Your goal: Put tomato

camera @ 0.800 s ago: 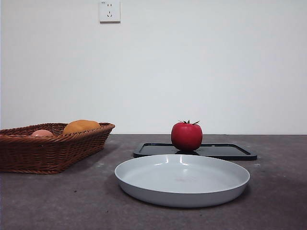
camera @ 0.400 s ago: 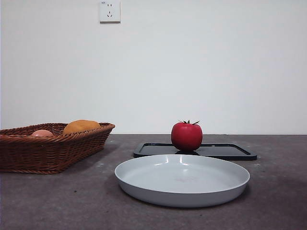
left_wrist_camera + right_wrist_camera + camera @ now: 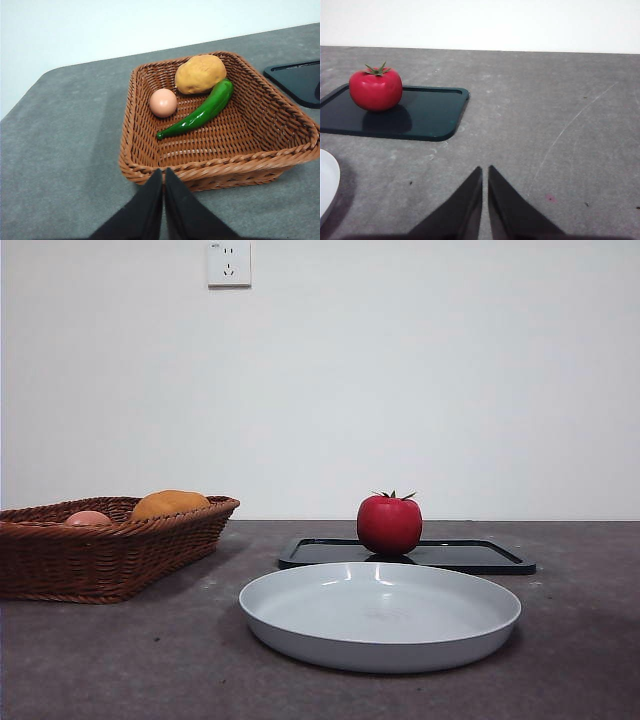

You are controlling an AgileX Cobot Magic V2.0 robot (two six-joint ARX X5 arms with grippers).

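The glossy red tomato [image 3: 389, 524] with a green stem stands upright on a black tray [image 3: 470, 556] behind a pale grey plate [image 3: 380, 615]. It also shows in the right wrist view [image 3: 375, 88], on the tray [image 3: 420, 115]. My right gripper [image 3: 485, 172] is shut and empty over bare table, well away from the tomato. My left gripper [image 3: 163, 175] is shut and empty, just outside the near rim of a wicker basket [image 3: 295, 145]. Neither arm shows in the front view.
The wicker basket [image 3: 60, 560] stands at the left and holds an orange-yellow round fruit [image 3: 200, 74], a pale pinkish round fruit [image 3: 163, 102] and a green pepper [image 3: 200, 111]. A wall socket [image 3: 228, 263] is on the wall behind.
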